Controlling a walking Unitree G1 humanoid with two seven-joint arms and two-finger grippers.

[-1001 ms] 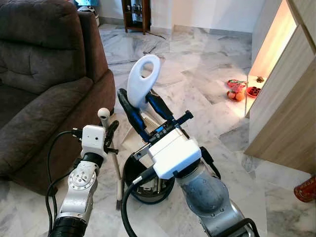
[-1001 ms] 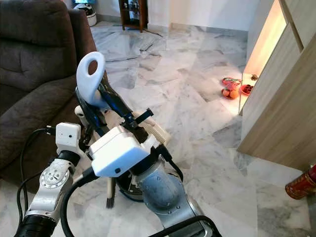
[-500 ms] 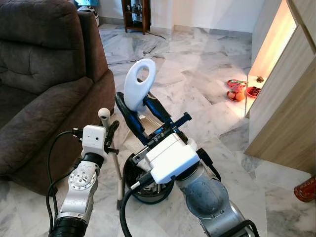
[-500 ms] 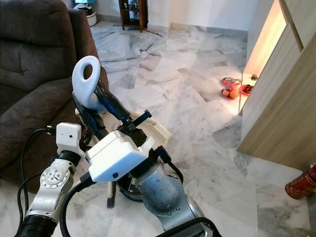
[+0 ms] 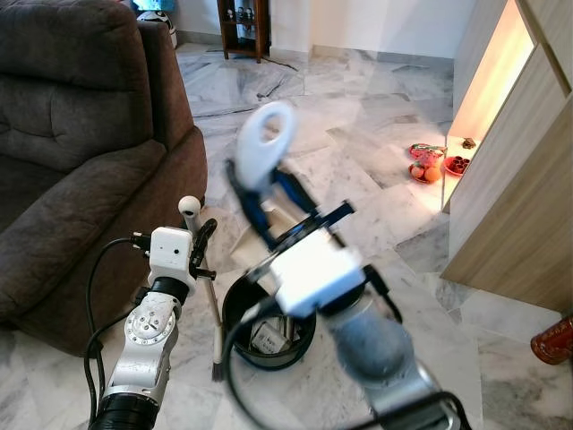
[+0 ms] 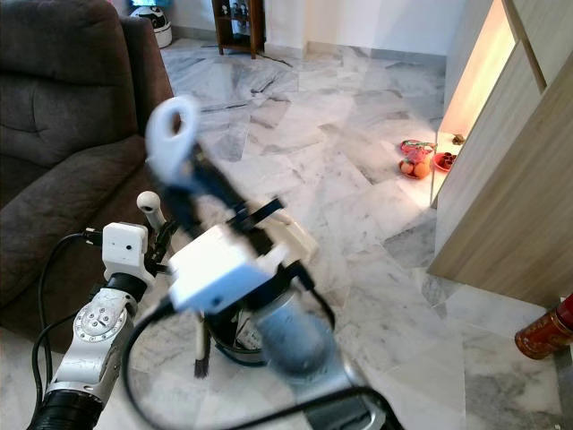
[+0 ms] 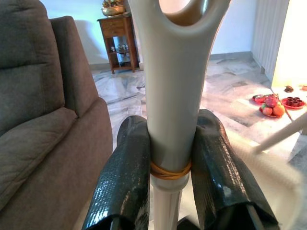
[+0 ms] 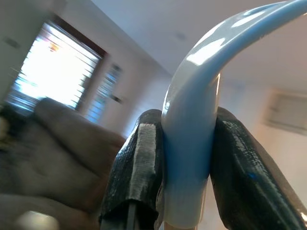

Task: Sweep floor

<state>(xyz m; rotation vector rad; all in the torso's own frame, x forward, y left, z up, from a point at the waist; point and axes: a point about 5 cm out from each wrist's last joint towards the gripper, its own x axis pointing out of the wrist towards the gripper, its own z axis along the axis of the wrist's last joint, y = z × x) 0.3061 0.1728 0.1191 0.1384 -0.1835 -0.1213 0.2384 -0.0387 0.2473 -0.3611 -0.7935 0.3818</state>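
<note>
My left gripper is shut on a thin brush stick with a round white top; its bristles hang just above the marble floor. In the left wrist view the black fingers clamp the pale handle at a rubber band. My right gripper, blurred by motion, is shut on the dustpan's light blue looped handle, also gripped between fingers around the handle. A black round bin with scraps sits on the floor below both arms.
A brown sofa stands close on the left. A wooden cabinet wall runs along the right, with plates of fruit at its lit foot. A red object lies at the lower right. A dark wooden shelf stands far back.
My right arm swung the dustpan handle a little left, then back right, and is now motion-blurred. The left arm and brush have held still.
</note>
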